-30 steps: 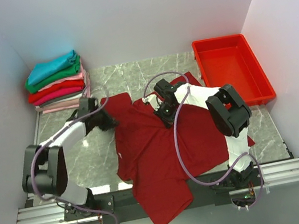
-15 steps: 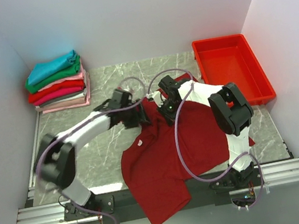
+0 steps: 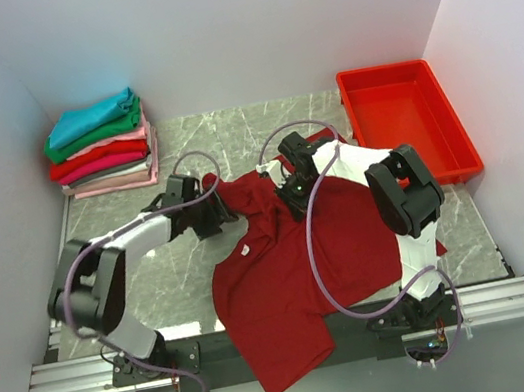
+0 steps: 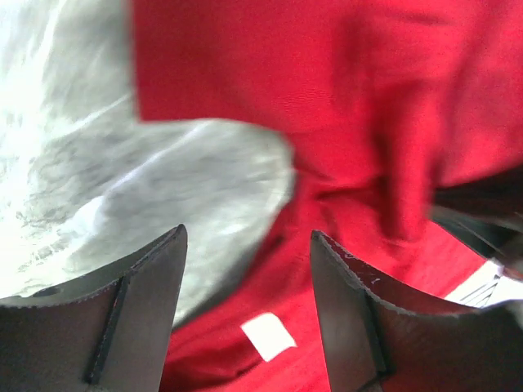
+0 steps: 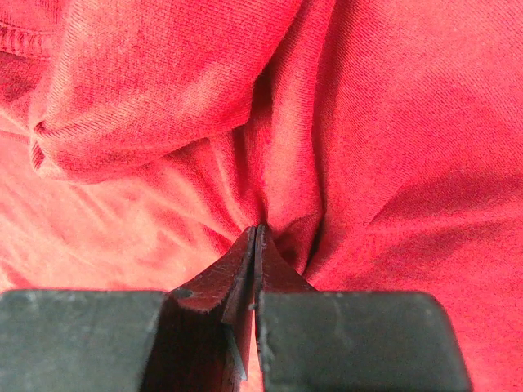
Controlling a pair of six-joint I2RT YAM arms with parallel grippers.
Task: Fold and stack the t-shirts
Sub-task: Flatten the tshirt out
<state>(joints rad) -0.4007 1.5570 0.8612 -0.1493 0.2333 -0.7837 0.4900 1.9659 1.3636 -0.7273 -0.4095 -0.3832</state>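
Observation:
A large dark red t-shirt [image 3: 296, 271] lies spread on the marble table, its lower part hanging over the near edge. Its small white neck label [image 4: 268, 336] shows between my left gripper's fingers. The left gripper [image 3: 217, 216] hovers open over the shirt's upper left edge, with nothing held [image 4: 248, 233]. My right gripper [image 3: 291, 196] is shut on a pinch of the dark red cloth near the shirt's top; folds radiate from its tips [image 5: 257, 230]. A stack of folded t-shirts [image 3: 100, 143], teal on top, stands at the back left.
A rigid bright red tray [image 3: 407, 125] stands at the back right. Bare marble [image 3: 154, 276] shows left of the shirt, with white walls on three sides. Purple cables loop above both wrists.
The left gripper carried the shirt's left part rightward over the body, opened and let it go, then drew back a little to the left. The right gripper stayed shut in place.

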